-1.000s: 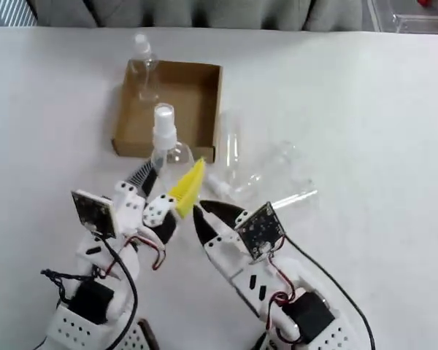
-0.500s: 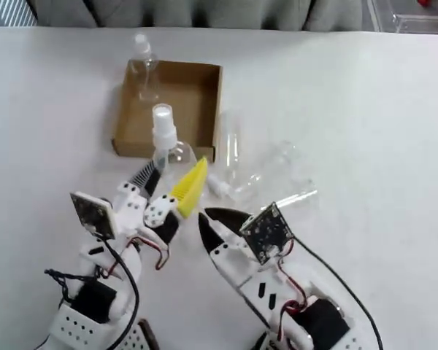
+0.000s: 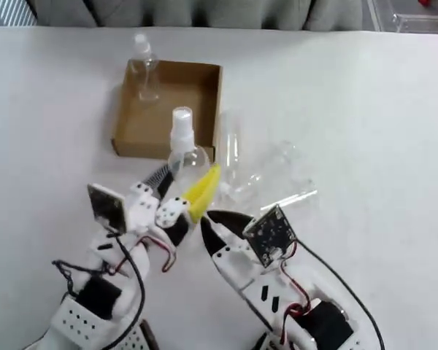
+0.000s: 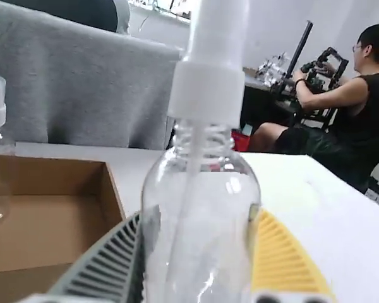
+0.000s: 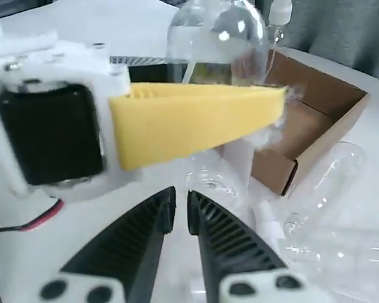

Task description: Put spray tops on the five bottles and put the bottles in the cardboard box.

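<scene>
My left gripper [image 3: 192, 169] is shut on a clear bottle [image 3: 184, 154] that stands upright with a white spray top [image 3: 181, 121] on it, just in front of the cardboard box [image 3: 217, 102]. In the left wrist view the bottle [image 4: 202, 208] sits between the grey finger [image 4: 107, 271] and the yellow finger [image 4: 284, 265]. A second capped bottle [image 3: 142, 67] stands at the box's far left corner. My right gripper [image 3: 207, 218] is shut and holds nothing, close beside the left gripper's yellow finger [image 5: 196, 123]; its black fingers [image 5: 139, 246] nearly touch.
Clear bottles without tops [image 3: 231, 149] [image 3: 277, 164] lie to the right of the box. A loose spray top with its tube [image 3: 299, 197] lies in front of them. A grey cloth [image 4: 63, 88] hangs behind the table's far edge.
My left arm has shifted to the right with the capped bottle, along the box's front wall. My right arm has drawn back slightly toward the table's near edge.
</scene>
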